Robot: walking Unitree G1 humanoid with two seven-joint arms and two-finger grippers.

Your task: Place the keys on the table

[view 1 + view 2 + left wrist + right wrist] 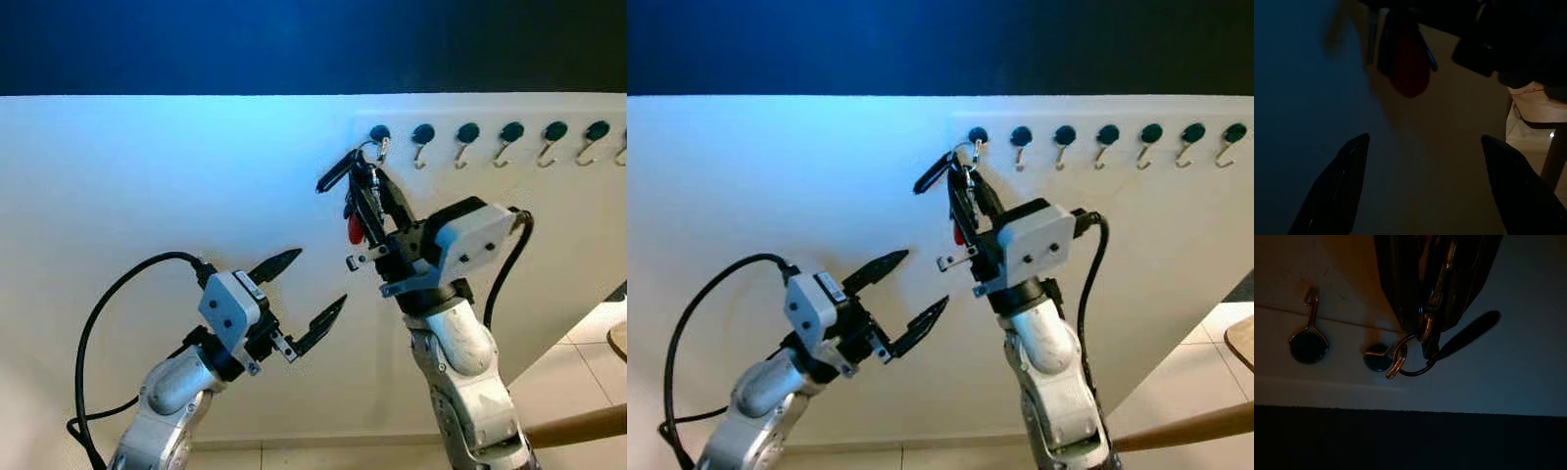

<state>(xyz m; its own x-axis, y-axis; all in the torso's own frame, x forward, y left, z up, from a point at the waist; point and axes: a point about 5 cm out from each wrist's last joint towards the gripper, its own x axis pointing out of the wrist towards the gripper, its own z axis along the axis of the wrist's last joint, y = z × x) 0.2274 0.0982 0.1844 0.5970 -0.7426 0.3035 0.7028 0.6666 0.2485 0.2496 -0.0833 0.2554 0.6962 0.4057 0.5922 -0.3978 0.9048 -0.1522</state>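
A bunch of keys [355, 191] with a black fob and a red tag [356, 230] hangs by its ring [1413, 363] from the leftmost wall hook [380, 137]. My right gripper [368, 186] is raised to the wall and shut on the keys just below the hook; the ring still loops the hook's tip [1395, 367]. My left gripper [312, 289] is held lower and to the left, open and holding nothing. In the left wrist view the red tag [1409, 66] hangs above the left fingers [1342, 181].
A row of several hooks [509, 137] runs rightward along the white wall [176, 176]. A wooden table's edge [617, 338] and a wooden rail [578, 426] lie at the lower right, over tiled floor [563, 377].
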